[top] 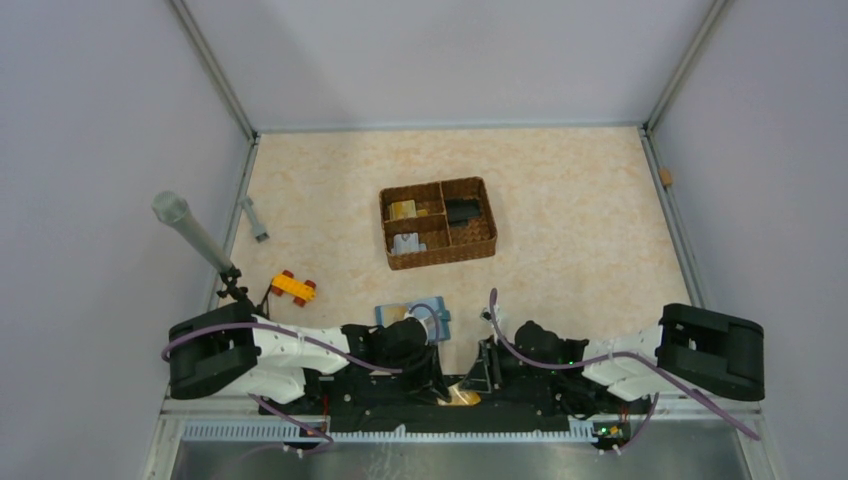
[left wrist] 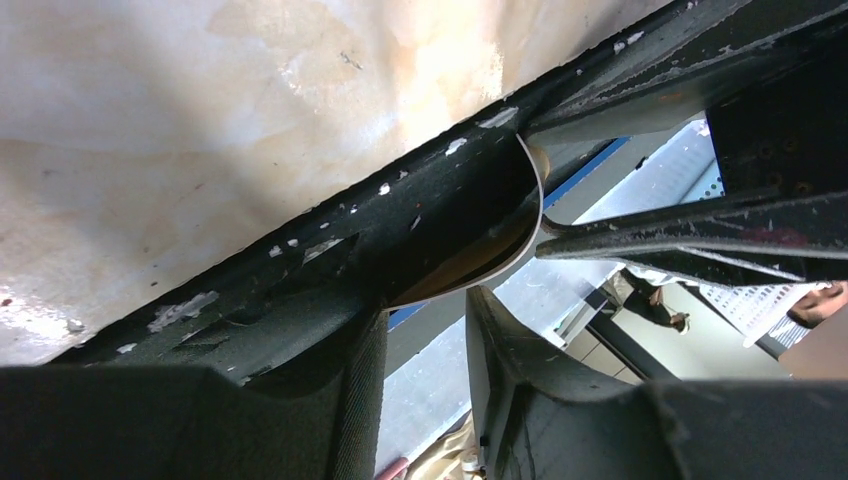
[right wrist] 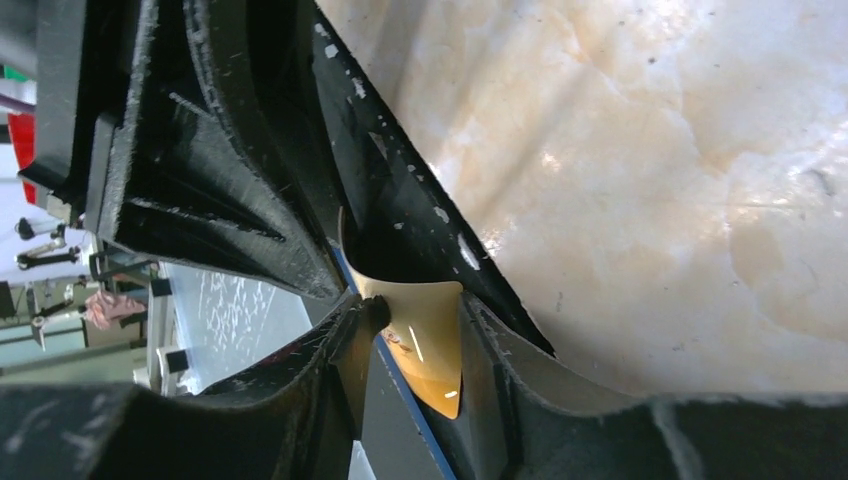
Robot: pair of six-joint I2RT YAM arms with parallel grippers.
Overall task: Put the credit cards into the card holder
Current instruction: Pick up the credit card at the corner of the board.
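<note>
Arms lie folded low along the near edge of the table [top: 560, 200], elbows out, with the left arm [top: 260, 350] and right arm [top: 640, 365] reaching inward so that the claws meet nose to nose at the middle. From above, only a gold sliver of the card [top: 462, 397] shows beneath them, at the table's near edge. The wrist views show more. The right claw [right wrist: 415, 300] stands narrow and pinches the card, which bows between its fingers with the gold face lit. The left claw [left wrist: 430, 300] is narrow too, and the card's pale curved edge arcs across its tips toward the right claw's fingers, but I cannot tell whether it grips or only touches. The holder [top: 392, 313] lies flat on the table just beyond the left claw, partly hidden under that arm's wrist. Farther back stands the basket [top: 438, 184], its compartments holding gold, white and black things too small to name. A block [top: 293, 287] lies near the left arm, a grey tool [top: 255, 218] lies by the left wall, and a grey cylinder [top: 190, 232] leans on a black stand nearby.
</note>
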